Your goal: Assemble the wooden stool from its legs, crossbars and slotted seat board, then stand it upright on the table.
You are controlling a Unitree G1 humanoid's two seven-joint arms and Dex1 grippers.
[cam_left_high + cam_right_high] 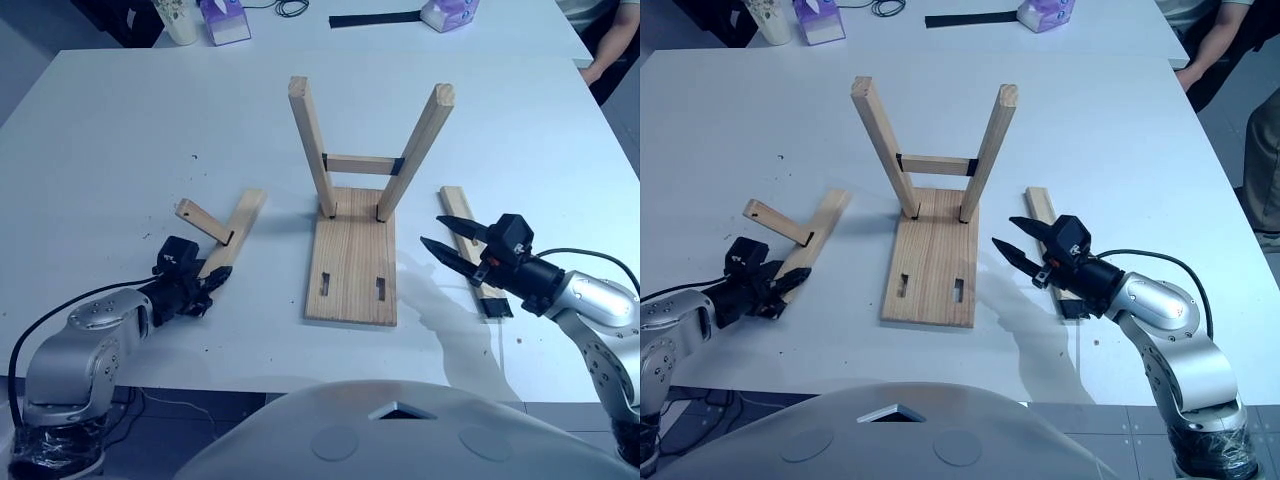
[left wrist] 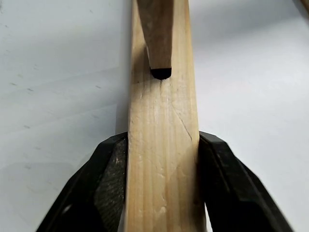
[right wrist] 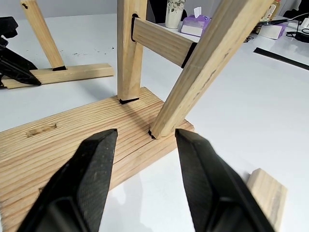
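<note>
The slotted seat board [image 1: 350, 270] lies flat mid-table. Two legs [image 1: 312, 145] [image 1: 417, 148] stand in its far slots, joined by a crossbar [image 1: 360, 165]. Its two near slots [image 1: 326, 283] are empty. To the left, a third leg [image 1: 238, 228] lies on the table with a short crossbar [image 1: 200, 220] sticking up from it. My left gripper [image 1: 205, 285] is shut on that leg's near end [image 2: 163, 159]. To the right of the board lies a loose leg [image 1: 457, 203], partly hidden by my right gripper [image 1: 432, 230], which hovers open between board and leg [image 3: 145, 140].
Along the table's far edge stand a cup [image 1: 180, 20], two tissue boxes [image 1: 225, 20] [image 1: 448, 12] and a black strap [image 1: 375, 19]. A person's arm [image 1: 607, 55] rests at the far right corner. Bare table lies left and right of the parts.
</note>
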